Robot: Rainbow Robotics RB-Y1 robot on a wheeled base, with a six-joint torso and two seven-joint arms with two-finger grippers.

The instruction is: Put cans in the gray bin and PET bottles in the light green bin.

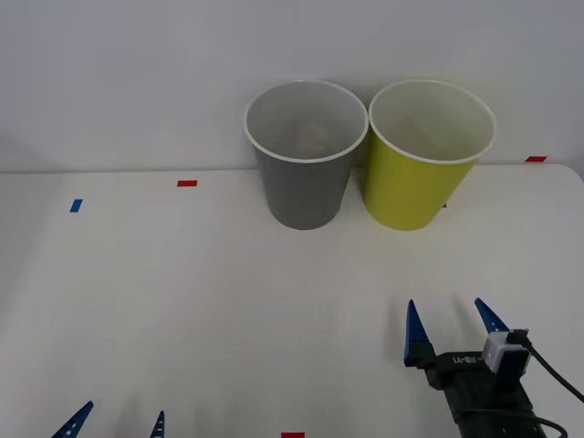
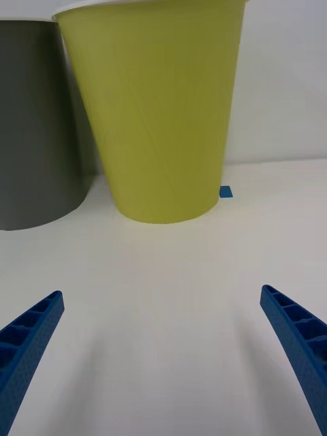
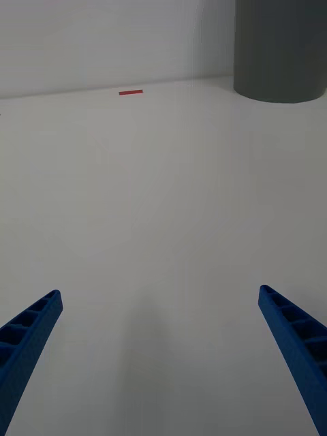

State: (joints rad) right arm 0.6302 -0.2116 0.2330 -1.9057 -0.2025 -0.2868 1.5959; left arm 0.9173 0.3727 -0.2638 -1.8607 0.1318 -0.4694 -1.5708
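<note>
**Op A:** I count two bins at the back edge of the table (image 1: 182,301): one gray bin (image 1: 306,155), one light green bin (image 1: 427,155), rims nearly touching, gray towards the left. Both stand upright with their mouths open.

**Op B:** How do I expect them to handle?

**Op A:** I judge them thin plastic, light and easy to tip, so I'd drop things in from above, not nudge the walls. I see a pale, blurry shape low inside the gray bin; I can't tell whether that is the can. No can or bottle lies on the tabletop.

**Op B:** If it is the can?

**Op A:** Then I'd guess it's light, stiff across its ends, dentable and slick on its sides, best taken around the middle of the body.

**Op B:** Grippers?

**Op A:** Two. My right gripper (image 1: 453,324) sits near the front right of the table, pointing at the green bin, jaws wide with nothing between them. My left gripper (image 1: 114,422) is at the front left edge, jaws also wide and empty.

**Op B:** Smaller things?

**Op A:** A few red and blue tape marks (image 1: 187,183).
</note>
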